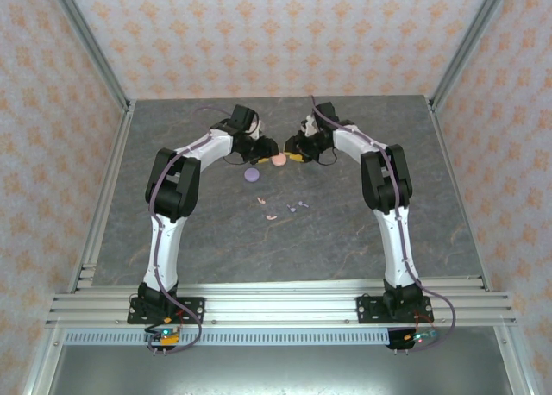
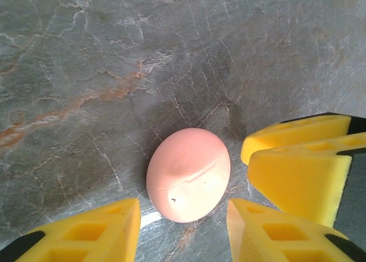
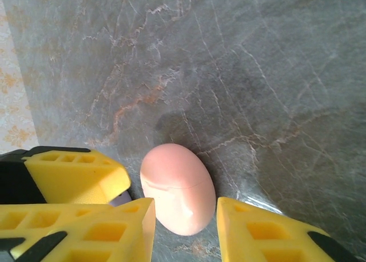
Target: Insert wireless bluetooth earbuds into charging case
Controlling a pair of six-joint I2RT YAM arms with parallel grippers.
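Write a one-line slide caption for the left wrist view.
Closed pink charging case on the grey table, framed by the open left end effector.

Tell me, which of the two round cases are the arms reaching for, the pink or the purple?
The pink case, which sits right at both pairs of yellow jaws. The purple case lies apart on its own, with nothing touching it.

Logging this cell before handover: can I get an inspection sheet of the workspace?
Surface: grey marbled table, no spills seen.
Job's things: closed pink case at centre; purple case beside it; earbuds loose, nearer the bases.
Clutter: nothing seen.
Grippers: left gripper and right gripper both open, straddling the pink case.
Cables: purple cables run along each arm.
Surroundings: patterned walls, aluminium rails.
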